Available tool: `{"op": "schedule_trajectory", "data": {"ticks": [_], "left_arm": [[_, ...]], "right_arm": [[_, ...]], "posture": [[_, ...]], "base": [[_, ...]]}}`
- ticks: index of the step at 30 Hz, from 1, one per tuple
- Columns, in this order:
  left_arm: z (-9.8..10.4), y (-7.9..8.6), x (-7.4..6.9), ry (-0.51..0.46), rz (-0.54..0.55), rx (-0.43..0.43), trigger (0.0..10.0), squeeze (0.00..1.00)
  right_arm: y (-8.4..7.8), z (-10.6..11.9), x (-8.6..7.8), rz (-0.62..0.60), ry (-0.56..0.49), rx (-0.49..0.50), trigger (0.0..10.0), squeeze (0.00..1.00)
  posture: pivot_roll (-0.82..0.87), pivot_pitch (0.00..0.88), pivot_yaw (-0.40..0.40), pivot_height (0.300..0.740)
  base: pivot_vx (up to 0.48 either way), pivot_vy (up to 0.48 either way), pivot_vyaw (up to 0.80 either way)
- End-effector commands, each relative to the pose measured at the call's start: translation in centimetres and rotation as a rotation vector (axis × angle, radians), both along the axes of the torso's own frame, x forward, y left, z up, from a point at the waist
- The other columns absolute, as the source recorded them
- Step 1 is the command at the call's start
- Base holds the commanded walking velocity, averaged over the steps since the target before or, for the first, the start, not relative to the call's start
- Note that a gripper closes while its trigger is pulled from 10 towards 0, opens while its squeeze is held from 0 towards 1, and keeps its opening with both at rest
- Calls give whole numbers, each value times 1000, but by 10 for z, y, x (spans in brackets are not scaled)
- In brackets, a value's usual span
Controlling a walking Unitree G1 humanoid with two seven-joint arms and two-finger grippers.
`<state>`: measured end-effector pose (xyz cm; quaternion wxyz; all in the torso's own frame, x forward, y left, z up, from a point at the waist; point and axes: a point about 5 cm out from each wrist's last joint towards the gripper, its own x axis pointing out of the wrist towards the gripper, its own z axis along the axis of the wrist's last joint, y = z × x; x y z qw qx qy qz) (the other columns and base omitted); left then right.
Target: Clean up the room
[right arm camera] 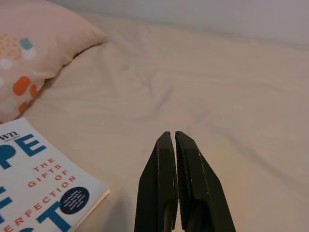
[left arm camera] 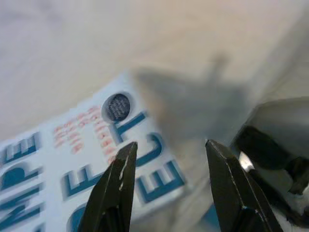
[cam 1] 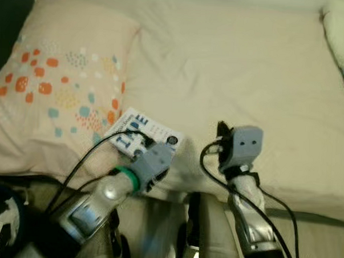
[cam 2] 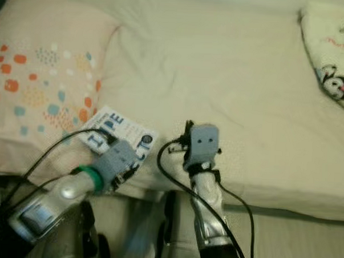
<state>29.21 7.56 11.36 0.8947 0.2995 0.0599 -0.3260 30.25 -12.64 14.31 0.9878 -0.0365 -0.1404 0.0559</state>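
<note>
The left gripper [left arm camera: 169, 169], fingers spread, is hovering over the white blue-lettered book [cam 1: 152, 131] lying on the cream bed [cam 1: 249, 69]; the right gripper [right arm camera: 174, 145] is closed, empty.

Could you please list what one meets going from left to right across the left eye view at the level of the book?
patterned pillow → book → left gripper → right gripper → bare sheet
</note>
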Motion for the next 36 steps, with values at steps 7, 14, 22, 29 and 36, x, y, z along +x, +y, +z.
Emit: {"op": "schedule_trajectory", "data": {"ticks": [7, 14, 22, 29, 36], "left_arm": [[-34, 9, 7, 233, -82, 0, 10000, 0], [-22, 37, 6, 147, -178, 49, 10000, 0], [-24, 42, 0, 93, -299, 164, 10000, 0], [0, 51, -22, 202, -414, 0, 10000, 0], [48, 70, -50, 234, -436, -290, 10000, 0]], "right_arm": [[-6, -5, -3, -13, 22, -15, 10000, 0], [-9, -23, -9, 67, 126, -70, 10000, 0], [-10, -45, -16, 263, 293, -134, 10000, 0], [7, -38, -25, 483, 260, -190, 10000, 0], [46, -44, -23, 725, 311, -204, 10000, 0]], "posture": [[-137, 245, 16, 592], [-125, 248, 13, 592], [-128, 248, 6, 592], [-133, 250, 14, 592], [-81, 252, 0, 592]], "base": [[0, 0, 0], [0, 0, 0], [0, 0, 0], [0, 0, 0], [0, 0, 0]]}}
